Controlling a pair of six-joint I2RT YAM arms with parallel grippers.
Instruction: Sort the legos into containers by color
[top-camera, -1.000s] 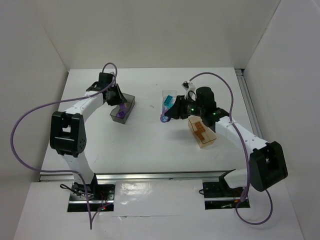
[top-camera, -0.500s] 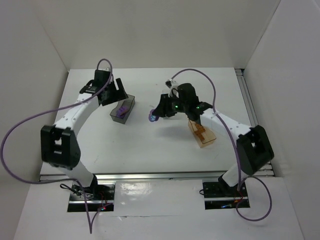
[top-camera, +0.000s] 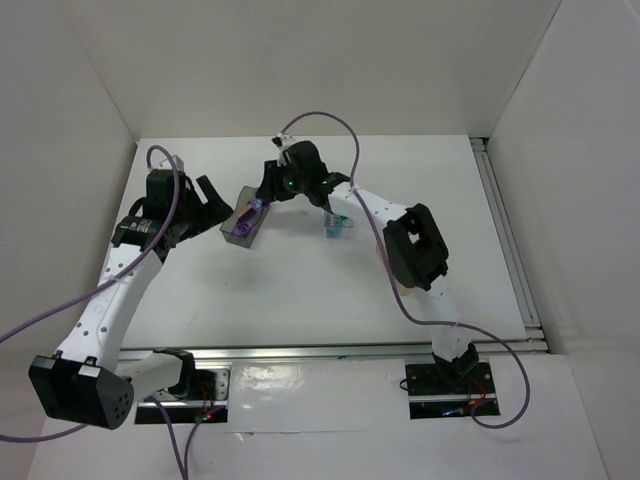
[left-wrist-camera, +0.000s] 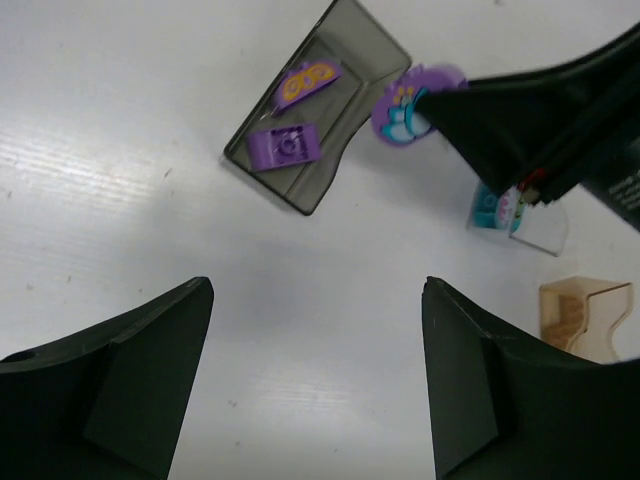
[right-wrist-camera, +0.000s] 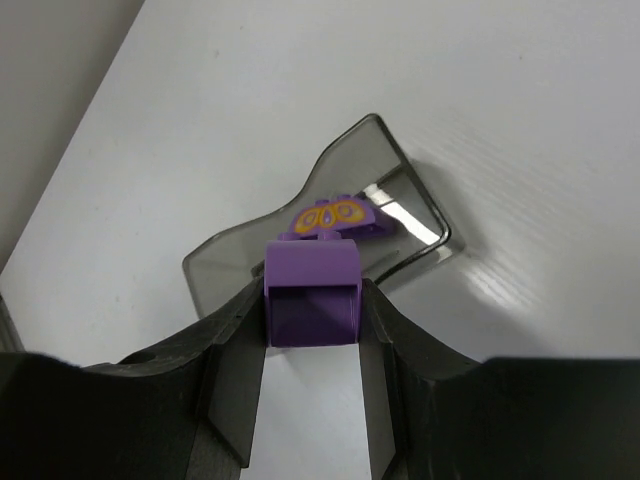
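The right gripper (right-wrist-camera: 311, 325), a second ago beside the clear bin (top-camera: 342, 230), has crossed over to the grey bin (right-wrist-camera: 225, 265). It hangs above the bin's rim, jaws pinching a purple brick (right-wrist-camera: 311, 290). The left gripper (left-wrist-camera: 316, 295) has moved back from this bin to the left; its fingers are now spread wide and hold nothing. Two purple bricks (left-wrist-camera: 285, 147) lie inside the grey bin.

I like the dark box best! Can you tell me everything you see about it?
The grey bin is a small see-through smoky plastic box, open on top, sitting flat on the white table. Inside lie two purple bricks: a square one and one with a yellow print. Nothing grips it; the right fingers hold a third brick above it.
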